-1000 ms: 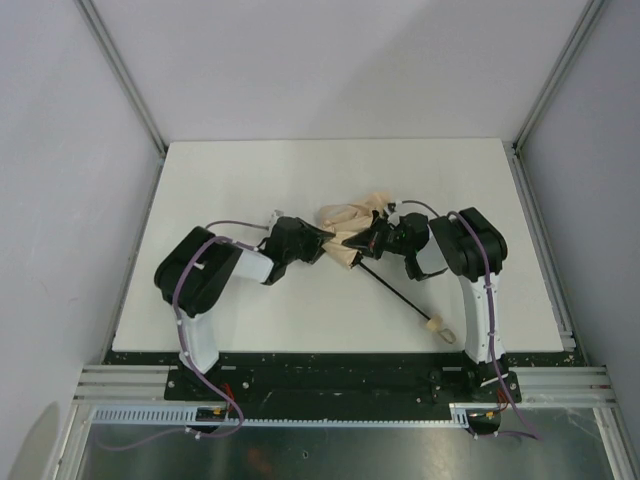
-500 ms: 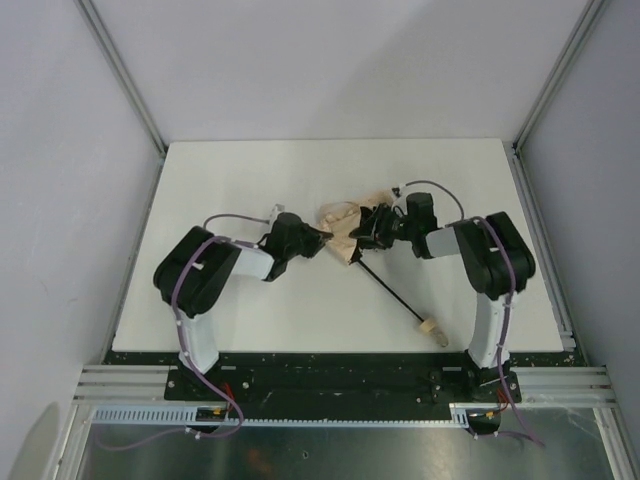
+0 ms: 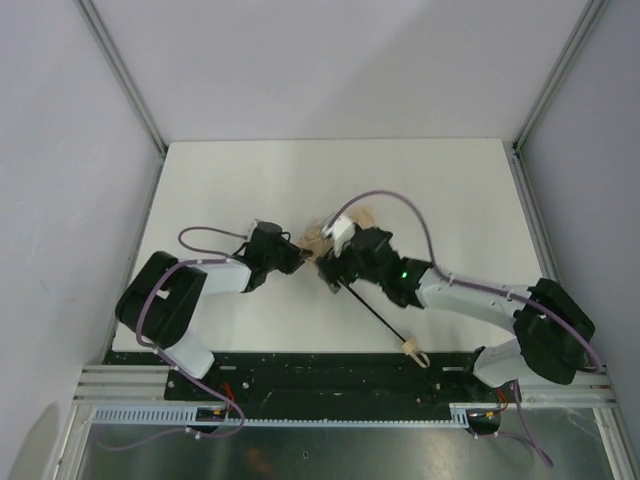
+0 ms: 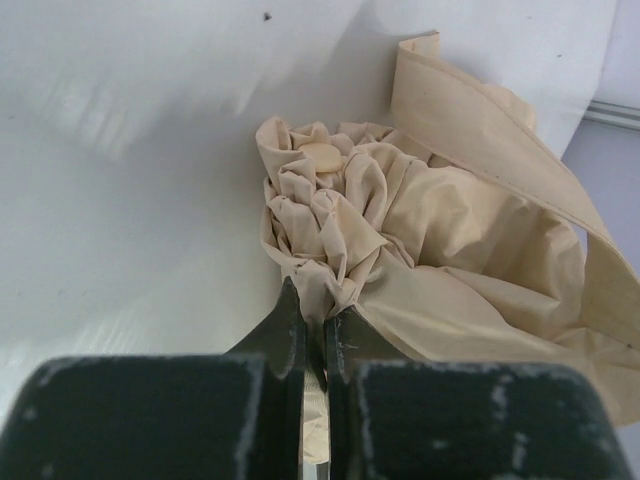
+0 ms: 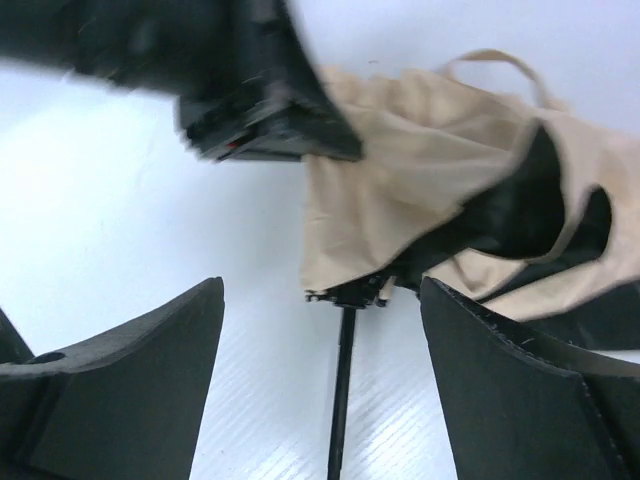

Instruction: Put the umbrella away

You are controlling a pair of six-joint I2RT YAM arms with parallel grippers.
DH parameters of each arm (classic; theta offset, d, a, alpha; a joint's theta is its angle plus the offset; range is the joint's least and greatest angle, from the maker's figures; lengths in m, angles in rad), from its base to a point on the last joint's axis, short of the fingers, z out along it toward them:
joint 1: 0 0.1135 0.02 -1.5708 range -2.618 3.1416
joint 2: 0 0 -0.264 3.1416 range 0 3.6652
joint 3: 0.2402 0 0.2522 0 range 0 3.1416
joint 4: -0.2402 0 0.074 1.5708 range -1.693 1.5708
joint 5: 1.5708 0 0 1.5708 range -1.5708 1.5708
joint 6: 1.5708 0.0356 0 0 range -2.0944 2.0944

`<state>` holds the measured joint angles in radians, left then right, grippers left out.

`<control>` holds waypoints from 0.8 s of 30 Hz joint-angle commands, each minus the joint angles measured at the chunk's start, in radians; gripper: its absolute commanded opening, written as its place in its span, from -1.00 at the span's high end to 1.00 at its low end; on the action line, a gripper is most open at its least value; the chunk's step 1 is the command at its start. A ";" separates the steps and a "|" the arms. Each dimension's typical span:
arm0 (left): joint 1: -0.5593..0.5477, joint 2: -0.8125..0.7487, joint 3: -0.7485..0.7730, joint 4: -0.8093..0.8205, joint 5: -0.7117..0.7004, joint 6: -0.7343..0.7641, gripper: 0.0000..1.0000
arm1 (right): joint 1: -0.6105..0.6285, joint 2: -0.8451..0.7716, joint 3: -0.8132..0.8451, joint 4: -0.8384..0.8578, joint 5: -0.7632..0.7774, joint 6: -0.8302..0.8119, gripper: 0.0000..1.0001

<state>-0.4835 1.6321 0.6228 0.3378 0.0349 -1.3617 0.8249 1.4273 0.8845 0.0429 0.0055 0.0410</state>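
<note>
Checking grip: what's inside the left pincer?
A fold of the beige fabric folding umbrella, pinched by the shut left pincer. How far it runs in is hidden.

The compact folding fabric umbrella [image 4: 400, 230] has a beige canopy with a black inner side, a black shaft [image 5: 341, 400] and a tan handle [image 3: 410, 347]; the flat counter [image 3: 250, 180] is white.

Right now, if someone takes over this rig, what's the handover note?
Left end effector: shut, pinching the bunched fabric of the beige folding umbrella.
Right end effector: open, jaws either side of the thin black shaft, holding nothing.
Umbrella lies on the white table, fabric mid-table, small tan handle by the near edge.
Done: fabric gathered into a bunch.
Left: shaft extended, fabric loose and unwrapped, nothing put away.
</note>
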 commanded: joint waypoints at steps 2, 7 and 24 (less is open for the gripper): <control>0.007 -0.044 0.054 -0.299 0.022 0.019 1.00 | 0.185 0.061 -0.065 0.189 0.249 -0.339 -0.68; 0.014 -0.071 0.048 -0.385 0.055 -0.024 1.00 | 0.226 0.201 -0.066 0.332 0.263 -0.428 -0.69; 0.023 -0.098 0.079 -0.458 0.094 -0.053 1.00 | 0.139 0.593 0.164 0.159 0.460 -0.237 0.58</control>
<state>-0.4618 1.5696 0.7036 0.0151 0.0864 -1.4284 1.0313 1.9587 1.0096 0.3683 0.4202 -0.3367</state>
